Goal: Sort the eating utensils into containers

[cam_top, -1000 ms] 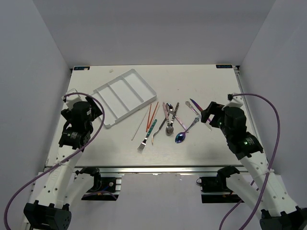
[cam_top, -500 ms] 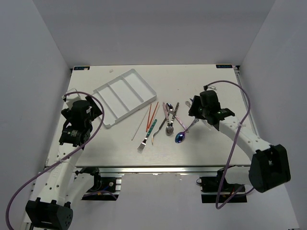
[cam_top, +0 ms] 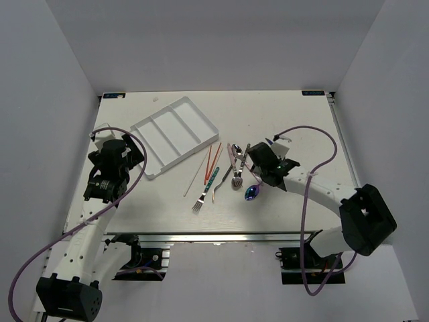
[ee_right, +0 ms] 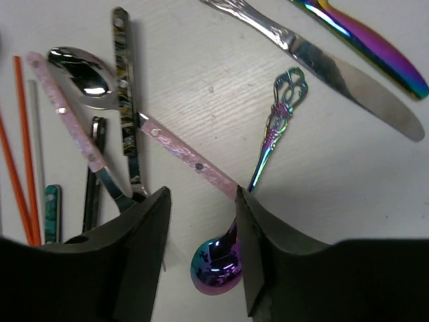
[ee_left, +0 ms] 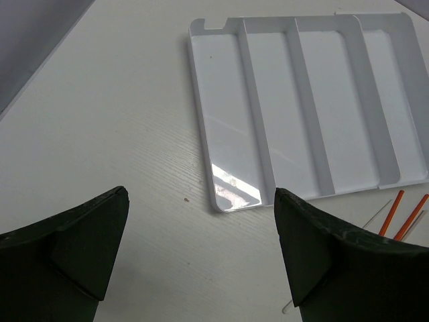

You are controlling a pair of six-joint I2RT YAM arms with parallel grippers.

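Observation:
The eating utensils lie in a loose cluster mid-table [cam_top: 236, 171]. The white tray [cam_top: 175, 132] with long compartments lies to their far left and holds nothing. My right gripper [ee_right: 201, 231] is closing, low over the cluster. Between its fingers are the bowl of an iridescent spoon [ee_right: 216, 270] and the end of a pink-handled utensil [ee_right: 188, 157]. A silver spoon [ee_right: 82, 75], a silver knife [ee_right: 335, 67], an iridescent knife [ee_right: 365, 37], orange chopsticks [ee_right: 23, 154] and a teal handle [ee_right: 51, 213] lie around. My left gripper [ee_left: 201, 258] is open and empty, near the tray [ee_left: 234, 121].
A teal-handled fork [cam_top: 206, 188] and a pale chopstick [cam_top: 195, 177] lie at the cluster's left. Orange chopstick tips [ee_left: 400, 213] show past the tray's corner in the left wrist view. A purple cable [cam_top: 315, 144] loops over the right arm.
My right arm has swung left from the table's right side to over the utensil cluster. The left arm has barely moved.

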